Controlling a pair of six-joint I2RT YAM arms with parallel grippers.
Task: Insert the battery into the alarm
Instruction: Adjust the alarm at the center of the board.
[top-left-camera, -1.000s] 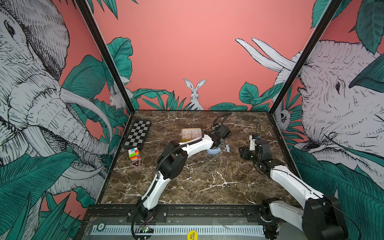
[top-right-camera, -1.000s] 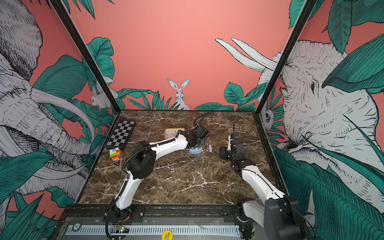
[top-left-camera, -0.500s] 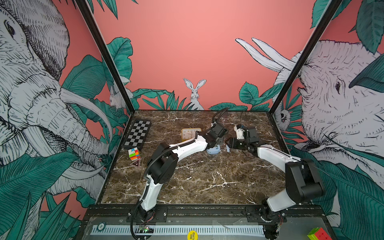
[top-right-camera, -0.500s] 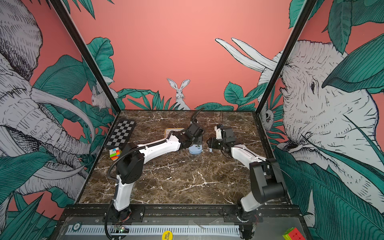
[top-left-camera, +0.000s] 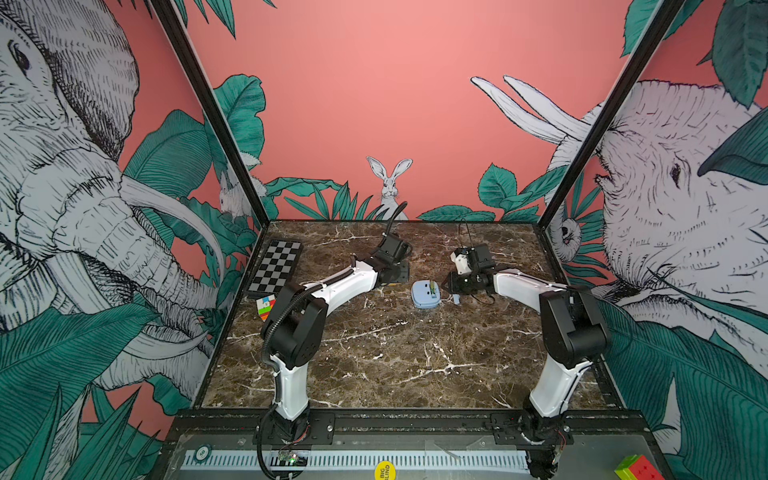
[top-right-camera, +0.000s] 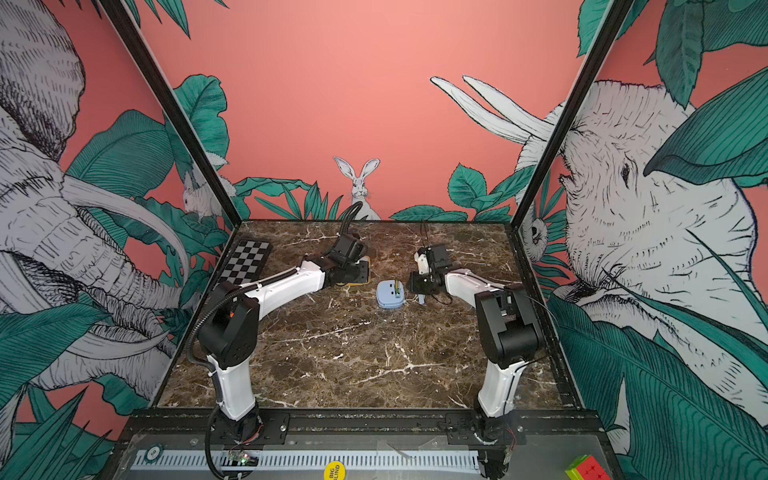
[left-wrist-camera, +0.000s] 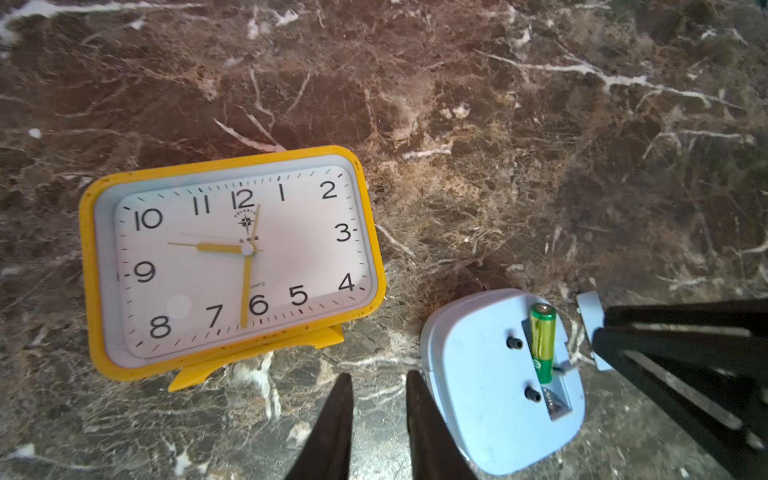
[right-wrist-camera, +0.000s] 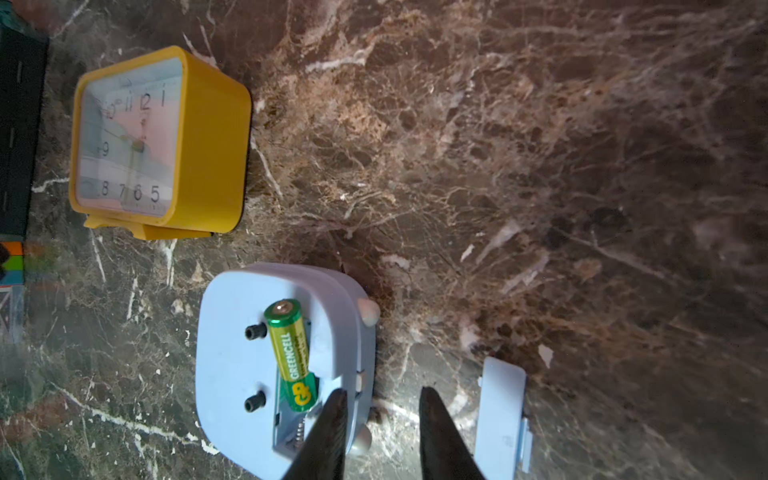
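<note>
My right gripper (right-wrist-camera: 382, 390) sits bottom centre of the right wrist frame, jaws a little apart, nothing between them. One fingertip (right-wrist-camera: 332, 411) overlaps the edge of the pale blue rounded plastic alarm (right-wrist-camera: 232, 353); contact unclear. In its open back slot lies the green-and-gold AA battery (right-wrist-camera: 291, 353), slanted, bare spring past its lower end. A small pale blue plastic cover (right-wrist-camera: 500, 415) lies flat on the brown marble tabletop (right-wrist-camera: 540, 166), lower right. My left gripper (left-wrist-camera: 378, 374), bottom centre of the left wrist frame, is slightly parted and empty. The yellow rectangular plastic clock (left-wrist-camera: 228, 257) lies mid-left, face up.
</note>
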